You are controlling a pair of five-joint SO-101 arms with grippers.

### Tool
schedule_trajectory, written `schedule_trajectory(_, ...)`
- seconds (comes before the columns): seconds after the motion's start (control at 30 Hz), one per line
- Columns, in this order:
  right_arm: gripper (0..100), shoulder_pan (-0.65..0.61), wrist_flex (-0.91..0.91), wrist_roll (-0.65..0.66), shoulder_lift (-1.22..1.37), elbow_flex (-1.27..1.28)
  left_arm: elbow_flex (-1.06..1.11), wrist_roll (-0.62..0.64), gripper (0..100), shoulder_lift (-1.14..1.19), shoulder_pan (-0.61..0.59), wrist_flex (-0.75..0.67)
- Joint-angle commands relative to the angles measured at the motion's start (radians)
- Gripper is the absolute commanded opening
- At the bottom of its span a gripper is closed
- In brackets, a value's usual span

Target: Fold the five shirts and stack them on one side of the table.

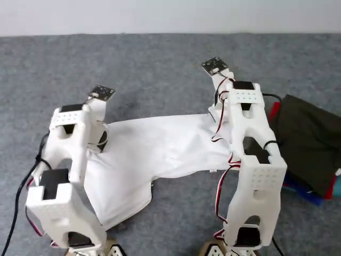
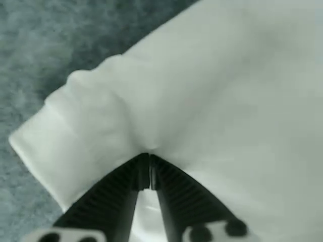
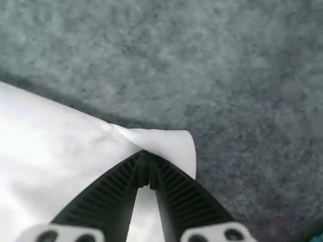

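The white shirt (image 1: 154, 154) lay rumpled on the grey bench (image 1: 160, 69), spread between the two claws. The left claw (image 2: 145, 171) was closed tight, its tips against a bunched fold of it, just beside a sleeve hem (image 2: 35, 146). The right claw (image 3: 145, 169) was pinched shut on a curled corner of the cloth, with grey bench beyond its tips. On the right claw's outer side, well apart from the left claw, sat a pile of folded shirts (image 1: 309, 138), a dark one on top.
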Motion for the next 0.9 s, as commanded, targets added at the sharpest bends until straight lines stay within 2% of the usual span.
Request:
schedule_trajectory(0.0, 0.9, 0.051, -0.013, -0.012, -0.004, -0.037, -0.074, -0.012, 2, 0.017, -0.057, 0.029)
schedule_trajectory(0.13, 0.9, 0.031, 0.004, -0.012, -0.067, -0.038, -0.077, -0.012, 2, -0.075, -0.064, 0.064)
schedule_trajectory(0.3, 0.9, -0.004, 0.028, -0.014, -0.166, -0.038, -0.076, -0.012, 2, -0.304, -0.060, 0.121)
schedule_trajectory(0.5, 1.0, -0.082, 0.148, -0.012, -0.271, -0.038, -0.076, -0.009, 2, -0.540, -0.097, 0.226)
schedule_trajectory(0.67, 1.0, -0.176, 0.300, -0.008, -0.320, -0.038, -0.074, -0.014, 2, -0.634, -0.249, 0.262)
schedule_trajectory(0.87, 1.5, -0.326, 0.504, -0.006, -0.357, -0.038, -0.076, -0.117, 2, -0.562, -0.459, 0.222)
